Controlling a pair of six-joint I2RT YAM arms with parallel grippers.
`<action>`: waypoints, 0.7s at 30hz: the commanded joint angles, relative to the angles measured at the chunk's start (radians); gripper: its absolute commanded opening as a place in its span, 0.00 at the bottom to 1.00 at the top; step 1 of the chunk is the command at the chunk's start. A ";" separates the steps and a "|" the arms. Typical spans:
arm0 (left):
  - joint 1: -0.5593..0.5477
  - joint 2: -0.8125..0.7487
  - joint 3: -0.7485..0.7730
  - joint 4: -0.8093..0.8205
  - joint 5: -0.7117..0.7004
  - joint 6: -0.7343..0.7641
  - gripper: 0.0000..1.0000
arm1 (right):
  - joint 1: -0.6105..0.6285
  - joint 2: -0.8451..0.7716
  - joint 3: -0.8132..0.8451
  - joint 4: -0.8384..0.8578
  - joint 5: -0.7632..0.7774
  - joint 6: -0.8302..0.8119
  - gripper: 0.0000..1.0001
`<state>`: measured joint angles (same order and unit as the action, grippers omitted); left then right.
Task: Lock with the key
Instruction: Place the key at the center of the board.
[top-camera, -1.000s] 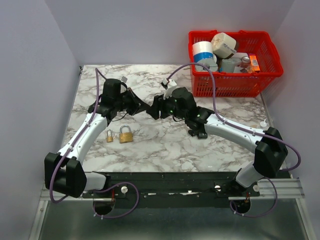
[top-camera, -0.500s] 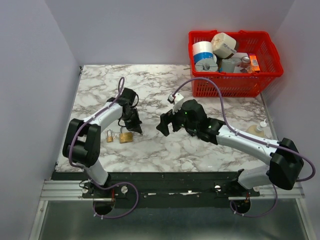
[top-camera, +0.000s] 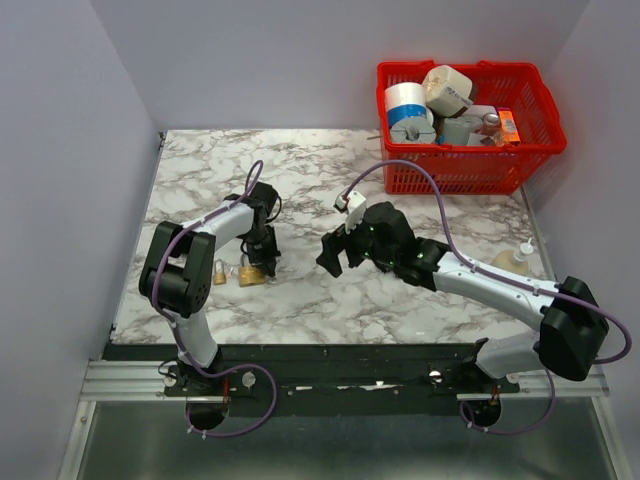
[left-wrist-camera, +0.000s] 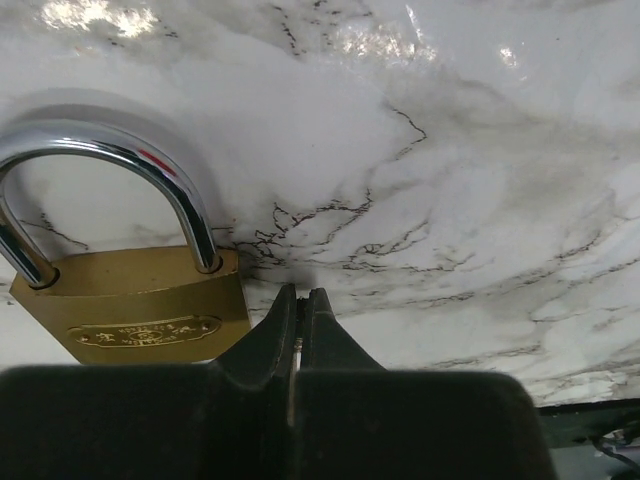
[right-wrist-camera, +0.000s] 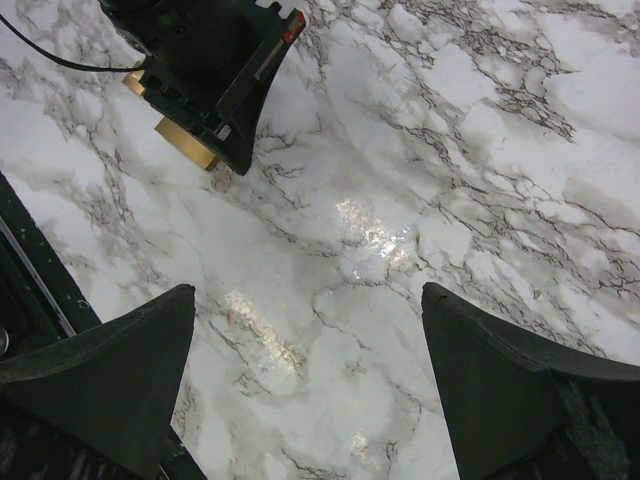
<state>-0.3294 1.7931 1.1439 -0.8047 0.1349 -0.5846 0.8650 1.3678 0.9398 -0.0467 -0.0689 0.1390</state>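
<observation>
Our left gripper (left-wrist-camera: 300, 298) is pinched shut at a corner of the larger brass padlock (left-wrist-camera: 140, 305); our right gripper (right-wrist-camera: 308, 290) is spread wide and holds nothing.

We see a thin sliver of the key between the left fingers; the closed tips sit just beside the padlock's lower corner, and its smooth chrome shackle (left-wrist-camera: 150, 165) arches away from them; a smaller brass padlock (top-camera: 219, 272) lies just beside it, towards the table's left edge; the folded left arm crowds that side; glossy veined marble (top-camera: 400, 310) lies open between the grippers and towards the near edge; a red mesh basket (top-camera: 455, 170) full of containers fills the far right corner; a small pale bottle (top-camera: 517, 256) stands near the right edge.
</observation>
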 joint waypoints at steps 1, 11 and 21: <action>-0.008 0.014 0.014 -0.008 -0.031 0.019 0.06 | 0.005 0.023 0.030 0.007 -0.017 -0.015 1.00; -0.019 0.040 0.016 0.002 -0.034 0.012 0.20 | -0.003 0.047 0.056 0.002 -0.017 -0.006 1.00; -0.019 0.025 0.046 -0.011 -0.028 0.020 0.50 | -0.007 0.024 0.045 -0.007 -0.009 -0.025 1.00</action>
<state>-0.3428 1.8095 1.1557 -0.8032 0.1253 -0.5713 0.8623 1.4029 0.9672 -0.0486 -0.0727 0.1371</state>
